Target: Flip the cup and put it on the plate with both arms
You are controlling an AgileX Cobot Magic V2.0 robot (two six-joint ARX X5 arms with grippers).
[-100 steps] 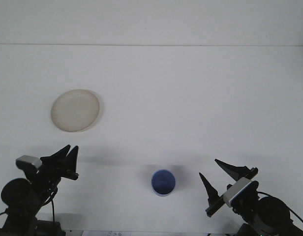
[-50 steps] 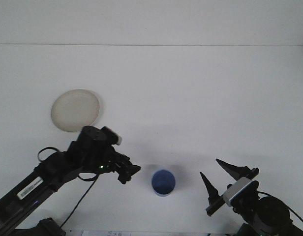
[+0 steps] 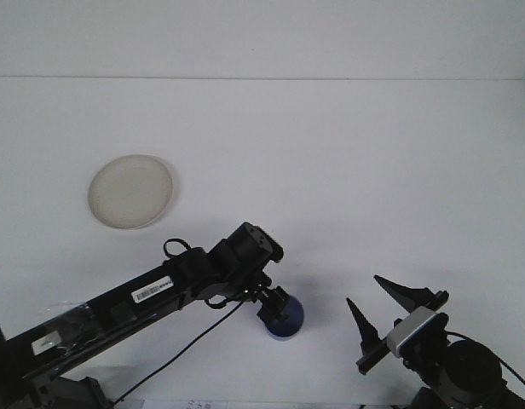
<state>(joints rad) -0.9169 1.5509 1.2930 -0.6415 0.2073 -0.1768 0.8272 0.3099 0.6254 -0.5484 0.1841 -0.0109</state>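
From the front view, the left arm (image 3: 160, 290) has shot out a long way across the white table (image 3: 348, 170); a second ago it was folded up in the near left corner, and half a second ago it was only partway over. Now the left gripper (image 3: 269, 302) is right at the blue cup (image 3: 285, 319) and covers its left top part. The cup sits just below and to the right of that gripper, in the same spot as before, so it has not been picked up or turned yet. The arm's wrist hides the fingers, so I cannot tell if they are spread or squeezed on the cup. The plate (image 3: 130, 191) is up and well off to the left of the left gripper, with nothing on it. The right gripper (image 3: 390, 311) waits to the right of the cup, near but not touching, and it has not moved at all. Its two dark fingers (image 3: 402, 294) are spread wide apart and hold nothing. I think the job has only just begun: the left arm has gone to grab the cup, and the flipping and the trip to the plate are not done yet.
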